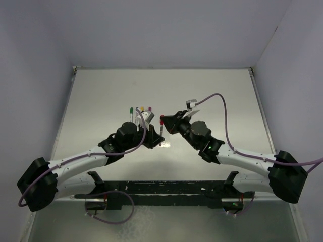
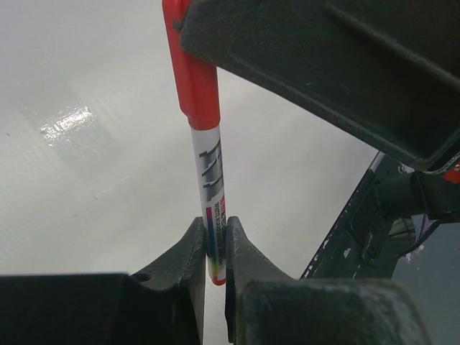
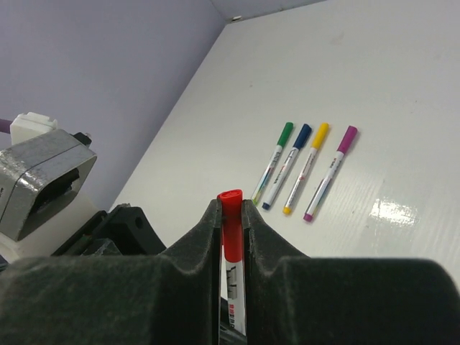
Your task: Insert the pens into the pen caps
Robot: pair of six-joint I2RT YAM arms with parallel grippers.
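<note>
Red pen [image 2: 209, 169] held at both ends.
The left gripper [image 2: 214, 231] pinches the pen's bottom; the right gripper [image 3: 231, 206] pinches its red cap [image 3: 231, 237]. Farther back, four capped pens [image 3: 296, 167] lie side by side on the table [image 3: 388, 79].

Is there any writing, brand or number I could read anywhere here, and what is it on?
On the red pen: dark lettering and a small multicoloured strip on the barrel, too blurred to read.
On the green pen, blue pen, yellow pen and purple pen: fine print on the barrels, too small to read.
Nothing else readable shows in any view.
</note>
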